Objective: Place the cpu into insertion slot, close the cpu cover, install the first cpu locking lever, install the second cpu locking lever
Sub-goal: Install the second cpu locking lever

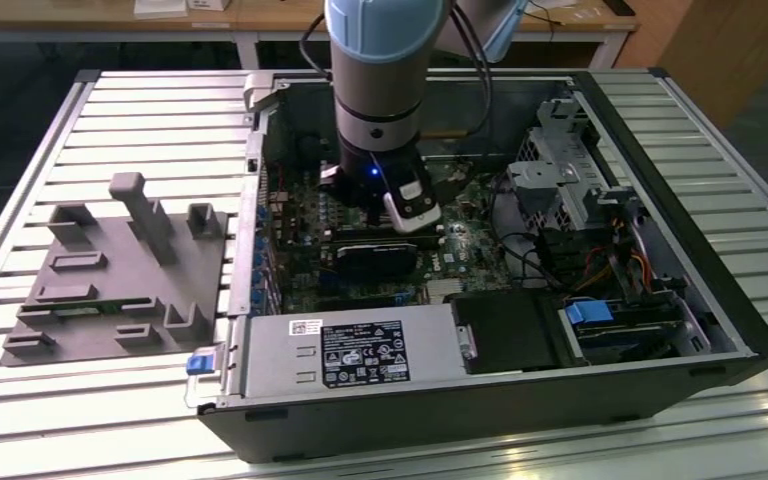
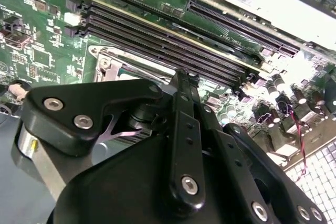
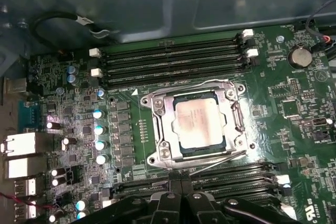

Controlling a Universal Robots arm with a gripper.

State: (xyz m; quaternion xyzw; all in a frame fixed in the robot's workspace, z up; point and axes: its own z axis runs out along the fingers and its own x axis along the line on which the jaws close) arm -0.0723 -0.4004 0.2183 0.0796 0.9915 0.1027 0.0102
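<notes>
In the first wrist view the cpu [image 3: 199,123] lies flat in the insertion slot [image 3: 237,92], its silvery top showing through the square cut-out of the cpu cover [image 3: 167,129], which is down over it. A thin metal lever [image 3: 212,161] runs slantwise along the socket edge nearest my gripper [image 3: 181,181]. The gripper hovers just off that edge, fingers together, holding nothing. In the second wrist view the gripper [image 2: 184,76] hangs over a corner of the socket [image 2: 113,59]. The exterior view has the gripper [image 1: 408,215] low inside the open computer case.
Long black memory slots [image 3: 173,59] flank the socket on two sides. Capacitors [image 3: 100,129] stand beside it. The case walls [image 1: 678,230], a drive cage [image 1: 558,180] and the power supply [image 1: 357,350] ring the board. A grey fixture [image 1: 117,270] sits on the slatted table at the exterior view's left.
</notes>
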